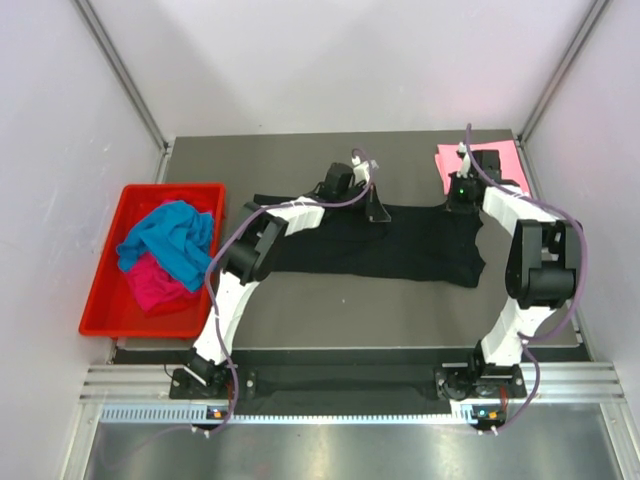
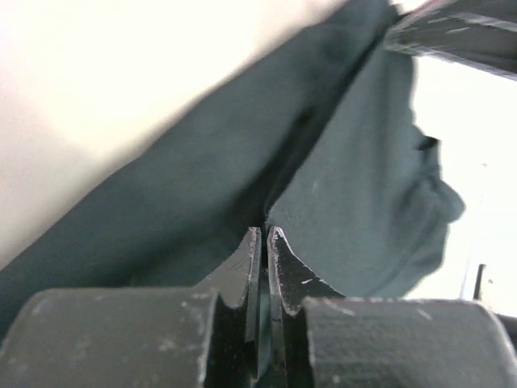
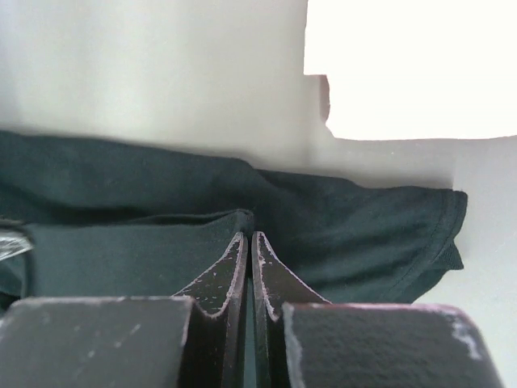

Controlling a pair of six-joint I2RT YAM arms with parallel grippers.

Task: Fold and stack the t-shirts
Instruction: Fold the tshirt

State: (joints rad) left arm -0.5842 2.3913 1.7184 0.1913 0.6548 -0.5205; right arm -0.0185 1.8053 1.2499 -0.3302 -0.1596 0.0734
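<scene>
The black t-shirt (image 1: 400, 245) lies spread across the middle of the table. My left gripper (image 1: 378, 213) is at its far edge, shut on the black cloth (image 2: 355, 202), which lies on the table. My right gripper (image 1: 459, 203) is at the far right corner, shut on a folded edge of the same shirt (image 3: 363, 234). The light pink t-shirt (image 1: 497, 160) lies flat at the back right. The turquoise t-shirt (image 1: 175, 240) and the magenta t-shirt (image 1: 155, 285) lie crumpled in the tray.
The red plastic tray (image 1: 100, 290) stands at the table's left edge. Pale walls close in the left, back and right sides. Both arms reach over the black shirt from the near edge.
</scene>
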